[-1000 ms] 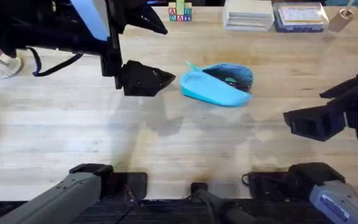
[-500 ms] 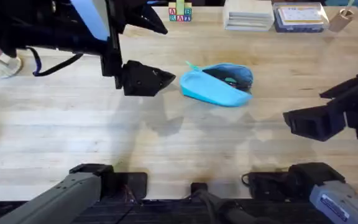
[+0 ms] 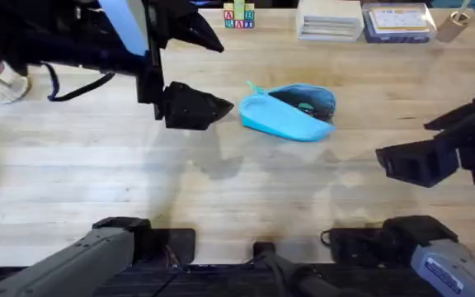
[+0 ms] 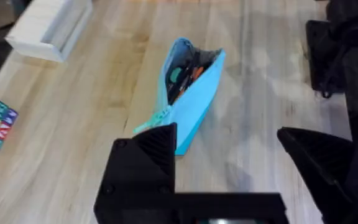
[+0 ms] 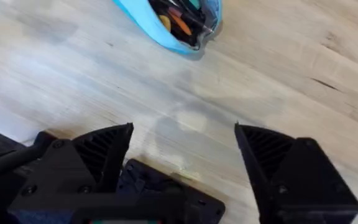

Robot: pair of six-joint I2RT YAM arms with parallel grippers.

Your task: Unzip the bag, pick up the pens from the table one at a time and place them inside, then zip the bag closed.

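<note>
Lying unzipped toward the far edge of the surface [image 3: 97, 190]: the bag [image 3: 287, 115], pens [image 5: 180, 18] showing inside. Hovering just beside its zipper end, left hand [image 3: 221, 106] released. Hanging near the right edge, right hand [image 3: 390, 161] spread wide.

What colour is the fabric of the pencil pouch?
Light blue; the pencil pouch shows best in the left wrist view.

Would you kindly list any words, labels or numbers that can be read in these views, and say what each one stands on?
None can be read for certain.
Toy blocks at the table's far edge: coloured letters, too blurred to read.
Clear box at the far edge: printed label, too small to read.
Bag: no lettering visible.
</note>
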